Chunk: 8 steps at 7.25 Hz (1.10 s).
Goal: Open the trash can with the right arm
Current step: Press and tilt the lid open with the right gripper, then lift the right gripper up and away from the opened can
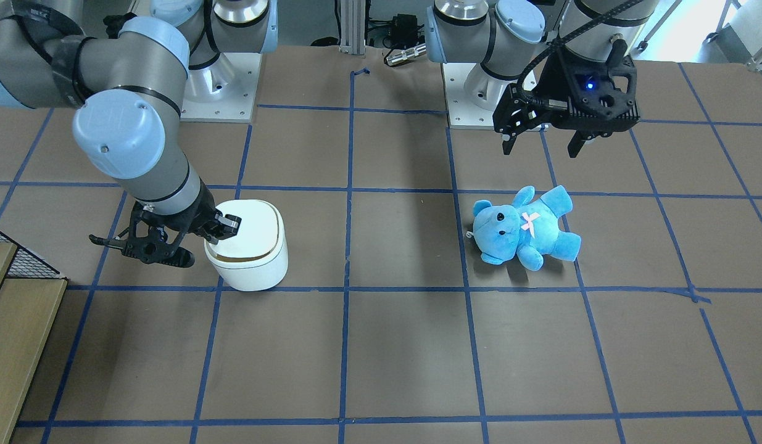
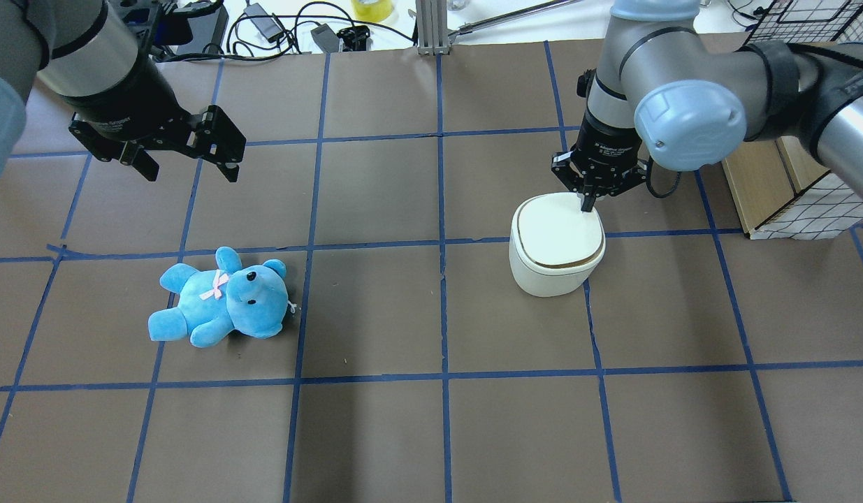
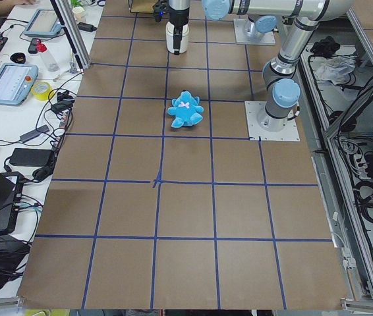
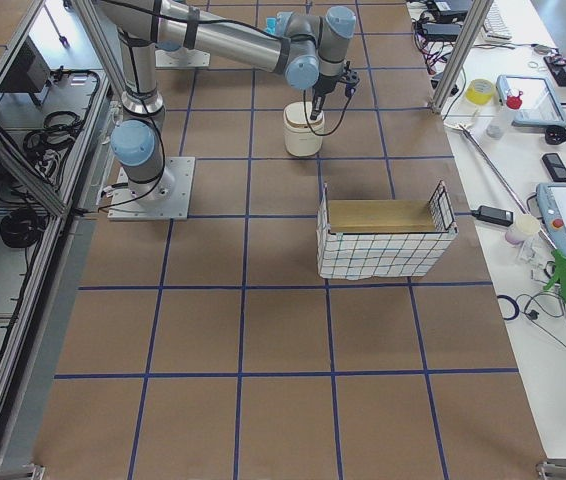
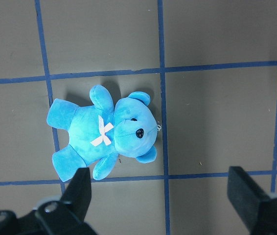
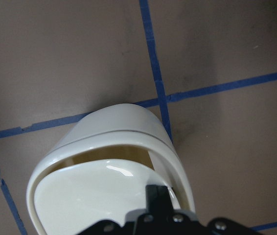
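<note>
Overhead exterior: right gripper [image 2: 586,205] tip touches trash can [image 2: 553,241] top.

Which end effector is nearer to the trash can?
Right. The right end effector rests its closed tips on the lid of the trash can; the left end effector hangs open far off, near the teddy bear.

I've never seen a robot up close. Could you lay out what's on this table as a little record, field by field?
Right pincer: shut, tip pressing on the lid near its edge away from the robot
Trash can: white, upright on the table
Lid: tipped, with a narrow gap at the edge near the pincer's tip showing a beige inside
Left pincer: open, empty, raised over the table near the teddy
Teddy: blue, lying on its back, apart from the trash can
</note>
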Tool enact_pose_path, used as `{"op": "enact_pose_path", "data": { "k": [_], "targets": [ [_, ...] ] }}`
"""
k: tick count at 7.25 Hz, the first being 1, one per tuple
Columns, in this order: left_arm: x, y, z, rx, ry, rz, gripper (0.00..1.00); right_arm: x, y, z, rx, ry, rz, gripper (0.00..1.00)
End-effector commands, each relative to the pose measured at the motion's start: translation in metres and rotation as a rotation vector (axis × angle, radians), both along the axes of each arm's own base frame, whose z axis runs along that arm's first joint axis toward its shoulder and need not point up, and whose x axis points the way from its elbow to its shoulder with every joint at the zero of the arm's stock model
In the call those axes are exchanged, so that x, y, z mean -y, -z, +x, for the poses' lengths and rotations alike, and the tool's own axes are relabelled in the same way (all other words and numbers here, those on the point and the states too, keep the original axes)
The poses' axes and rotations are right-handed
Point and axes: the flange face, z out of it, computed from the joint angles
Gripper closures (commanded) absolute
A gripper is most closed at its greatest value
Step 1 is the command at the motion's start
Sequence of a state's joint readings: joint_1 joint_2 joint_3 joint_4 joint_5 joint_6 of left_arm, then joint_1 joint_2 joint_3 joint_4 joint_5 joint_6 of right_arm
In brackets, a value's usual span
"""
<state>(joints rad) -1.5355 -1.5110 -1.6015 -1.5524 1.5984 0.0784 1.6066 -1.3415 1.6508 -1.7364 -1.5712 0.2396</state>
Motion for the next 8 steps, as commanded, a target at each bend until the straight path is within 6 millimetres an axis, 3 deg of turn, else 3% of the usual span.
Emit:
{"op": "enact_pose_path", "data": {
  "k": [1, 2, 5, 6, 7, 8],
  "targets": [
    [0.000, 0.000, 0.000, 0.000, 0.000, 0.000, 0.00, -0.001, -0.035, 0.000, -0.012, 0.022, 0.034, 1.00],
    [0.000, 0.000, 0.000, 0.000, 0.000, 0.000, 0.00, -0.006, -0.045, -0.001, -0.019, 0.021, 0.056, 1.00],
    [0.000, 0.000, 0.000, 0.000, 0.001, 0.000, 0.00, -0.022, -0.143, -0.008, -0.078, 0.009, 0.104, 1.00],
    [0.000, 0.000, 0.000, 0.000, 0.000, 0.000, 0.00, -0.016, -0.158, -0.009, -0.085, -0.009, 0.045, 0.65],
    [0.000, 0.000, 0.000, 0.000, 0.000, 0.000, 0.00, -0.005, -0.164, -0.009, -0.075, -0.079, -0.052, 0.17],
    [0.000, 0.000, 0.000, 0.000, 0.001, 0.000, 0.00, 0.000, -0.167, -0.009, -0.066, -0.157, -0.093, 0.00]
  ]
}}
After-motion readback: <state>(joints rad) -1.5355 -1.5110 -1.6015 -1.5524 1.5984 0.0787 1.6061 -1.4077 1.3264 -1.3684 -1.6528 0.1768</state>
